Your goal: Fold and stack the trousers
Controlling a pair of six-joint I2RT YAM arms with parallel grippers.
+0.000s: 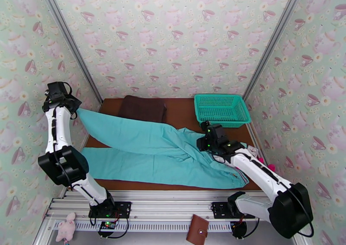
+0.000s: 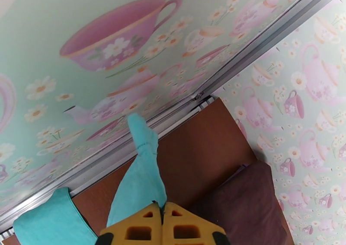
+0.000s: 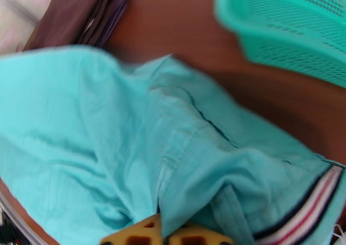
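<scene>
While the left tool (image 2: 163, 215) clamps the trousers (image 1: 155, 140) by one leg, whether the right tool (image 3: 163, 227) grips is unclear; next, lay leg over leg.

Trousers (image 1: 160, 151) lie across the counter (image 1: 181, 112), waist to the right and legs reaching left. One leg end is lifted in the left gripper (image 1: 77, 107). Behind them are a folded cloth (image 1: 142, 108) at centre-left and a basket (image 1: 221, 97) at right.
</scene>
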